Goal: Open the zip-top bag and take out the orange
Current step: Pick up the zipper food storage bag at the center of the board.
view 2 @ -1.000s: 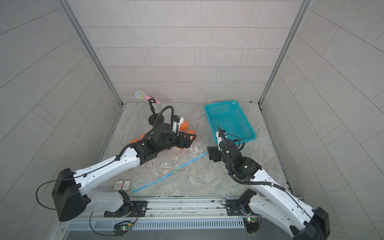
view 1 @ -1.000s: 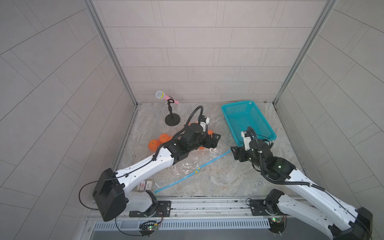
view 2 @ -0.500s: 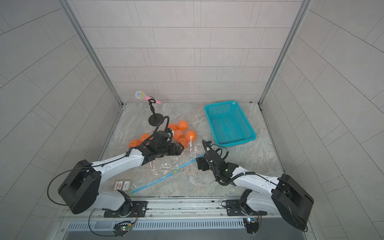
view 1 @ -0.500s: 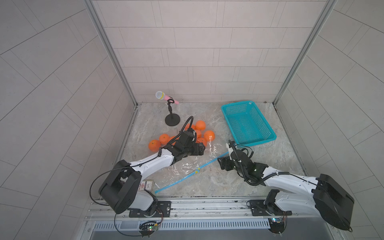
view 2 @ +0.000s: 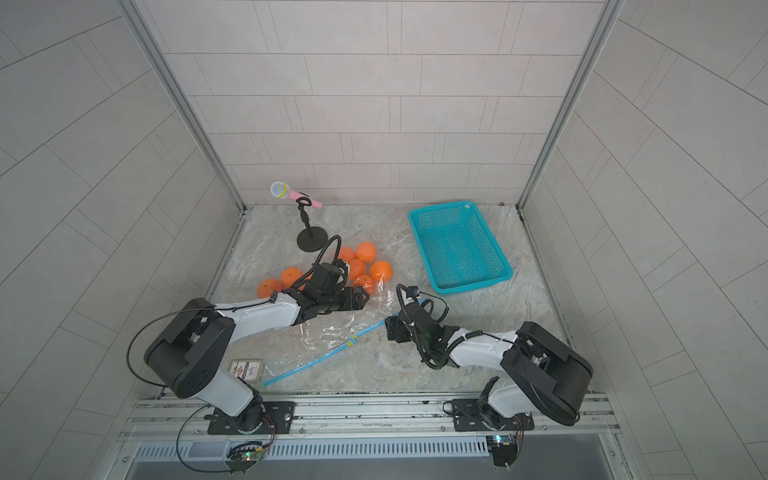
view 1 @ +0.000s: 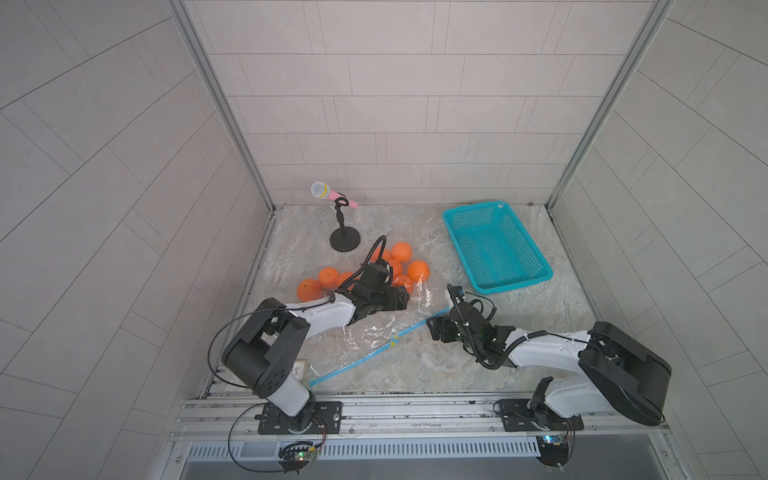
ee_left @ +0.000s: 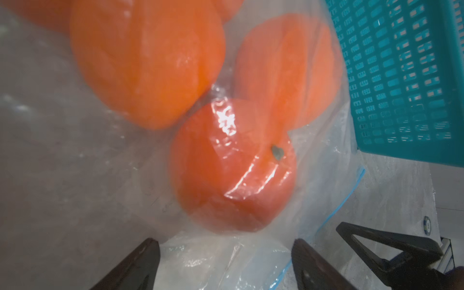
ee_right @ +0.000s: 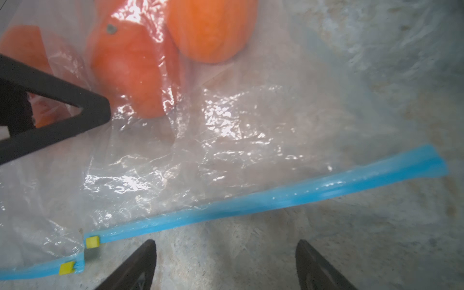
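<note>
This is a robotics lab test cell. Grey tile-patterned panels (view 1: 374, 104) close in three sides, joined by bare aluminium posts (view 1: 226, 116). Along the lower edge of the frame, the marble-look worktop (view 1: 436, 374) meets a slotted aluminium rail (view 1: 415, 409). Bolted to it are the left arm (view 1: 320, 318) and right arm (view 1: 548, 353), with exposed circuit boards (view 1: 300, 456) below.
</note>
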Controlling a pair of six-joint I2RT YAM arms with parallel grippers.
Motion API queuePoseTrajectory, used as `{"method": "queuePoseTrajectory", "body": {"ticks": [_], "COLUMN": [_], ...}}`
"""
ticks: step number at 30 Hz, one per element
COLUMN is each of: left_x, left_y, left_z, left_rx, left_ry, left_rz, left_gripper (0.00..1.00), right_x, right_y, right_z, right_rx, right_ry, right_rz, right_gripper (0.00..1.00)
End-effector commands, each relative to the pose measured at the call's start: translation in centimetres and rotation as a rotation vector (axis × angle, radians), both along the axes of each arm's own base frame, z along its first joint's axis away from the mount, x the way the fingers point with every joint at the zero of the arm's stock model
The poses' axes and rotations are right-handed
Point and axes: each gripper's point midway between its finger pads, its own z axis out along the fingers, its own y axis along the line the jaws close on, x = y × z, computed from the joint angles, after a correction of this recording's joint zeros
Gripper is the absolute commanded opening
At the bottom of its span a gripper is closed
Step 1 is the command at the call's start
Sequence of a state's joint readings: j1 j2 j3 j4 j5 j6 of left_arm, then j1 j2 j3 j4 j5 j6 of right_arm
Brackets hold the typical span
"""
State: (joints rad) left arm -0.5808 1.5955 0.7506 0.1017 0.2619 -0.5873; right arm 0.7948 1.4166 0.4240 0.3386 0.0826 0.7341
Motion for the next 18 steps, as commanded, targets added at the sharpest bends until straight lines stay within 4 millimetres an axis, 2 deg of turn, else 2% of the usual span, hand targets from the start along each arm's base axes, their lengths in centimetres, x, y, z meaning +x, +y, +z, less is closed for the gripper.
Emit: {"method": "queuePoseTrajectory", "body": {"ticks": [1, 5, 10, 12, 15, 18], "left_x": [0.8, 1.3, 1.8, 1.8, 1.9, 1.9], "left_y": [0.1, -0.1, -0.7, -0.8, -0.7, -0.8], "left_z": [0.5, 0.8, 0.6, 0.4, 0.6, 0.8], "left_rx": [-0.025, -0.042, -0.057, -0.056, -0.055, -0.059], "left_ry": [-0.017, -0.02, -0.012, -0.01, -0.017, -0.02], "left_rz": [0.017, 0.017, 0.01, 0.009, 0.014, 0.009], "left_gripper": [0.89, 0.9, 0.9, 0.9, 0.9, 0.9], "right_x": [1.9, 2.9, 4.6, 5.0, 5.6, 6.0], "right_y": [-0.3, 0.7, 1.3, 1.8, 2.4, 3.2], "right_z": [-0.2, 0.1, 1.9, 2.3, 3.0, 3.5], "right_rx": [0.016, 0.071, 0.099, 0.129, 0.192, 0.202], "right_ry": [-0.046, -0.09, -0.212, -0.254, -0.319, -0.338], "right_rz": [-0.059, -0.045, -0.049, -0.041, -0.041, -0.008], "right_gripper": [0.87, 0.83, 0.79, 0.73, 0.56, 0.43]}}
